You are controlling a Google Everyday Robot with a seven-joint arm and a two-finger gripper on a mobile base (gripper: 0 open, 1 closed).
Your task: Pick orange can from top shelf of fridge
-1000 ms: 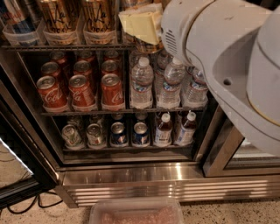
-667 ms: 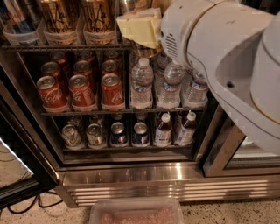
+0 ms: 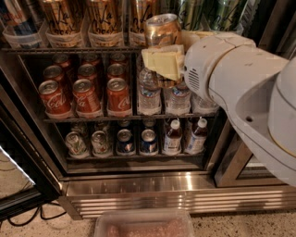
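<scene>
My gripper [image 3: 161, 63] is in front of the fridge [image 3: 175, 194], just below the top shelf's front edge. Its cream fingers [image 3: 167, 65] are shut on an orange can [image 3: 162, 28], which tilts a little and stands out in front of the shelf. The top shelf [image 3: 69, 49] is a wire rack with clear trays. More orange-gold cans with dark script [image 3: 104, 18] stand in it at left and centre, and green cans [image 3: 189, 13] at right. My white arm [image 3: 240, 88] fills the right side and hides the shelves behind it.
Red cola cans [image 3: 85, 95] fill the middle shelf's left side, with water bottles [image 3: 149, 95] to their right. The lower shelf holds small cans [image 3: 125, 141] and bottles [image 3: 173, 136]. The open door [image 3: 18, 185] stands at left. A clear plastic bin [image 3: 143, 224] sits on the floor in front.
My gripper has come down and back from the top shelf's row with the orange can in it; the can now shows above the fingers.
</scene>
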